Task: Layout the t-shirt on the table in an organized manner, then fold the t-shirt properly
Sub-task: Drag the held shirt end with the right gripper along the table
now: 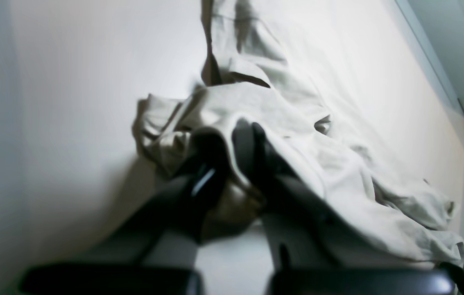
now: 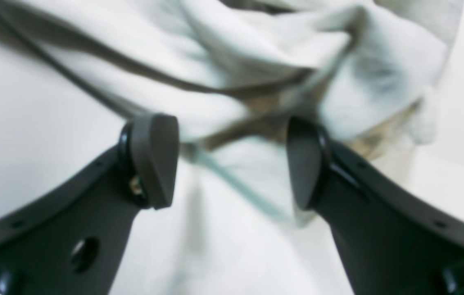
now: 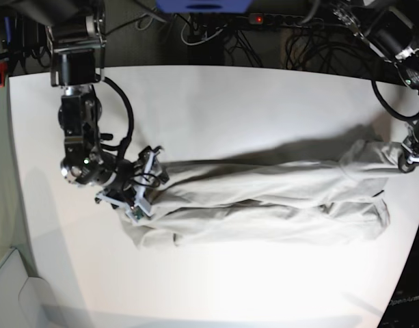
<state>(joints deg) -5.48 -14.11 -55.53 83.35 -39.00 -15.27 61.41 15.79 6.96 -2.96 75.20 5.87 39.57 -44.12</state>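
Two arms work at opposite ends of the t-shirt (image 3: 264,205), which lies stretched in a long, rumpled band across the middle of the table (image 3: 216,102) in the base view, running from about 9 o'clock to 3 o'clock.

At the 9 o'clock end, the right gripper (image 3: 144,184) sits low over the cloth, touching or just above it. Its wrist view shows the two dark fingers (image 2: 154,159) spread wide apart, with bunched folds and a hem of the t-shirt (image 2: 256,53) just beyond the tips and nothing pinched between them. The cloth there is blurred, so finer detail cannot be told.

At the 3 o'clock end, the left gripper (image 3: 409,158) meets the raised corner of the shirt near the table's edge. In its wrist view the left gripper (image 1: 232,143) has its dark fingers (image 1: 252,143) drawn together with a fold of the t-shirt (image 1: 297,135) draped over and between them, so the jaws are clamped on the fabric. From that grip the shirt trails away toward 12 o'clock in a narrowing twisted strip, and a loose wrinkled mass spreads toward 4 o'clock over the white table (image 1: 72,123).

Dark cables (image 3: 264,41) lie beyond the table's far edge at 12 o'clock.
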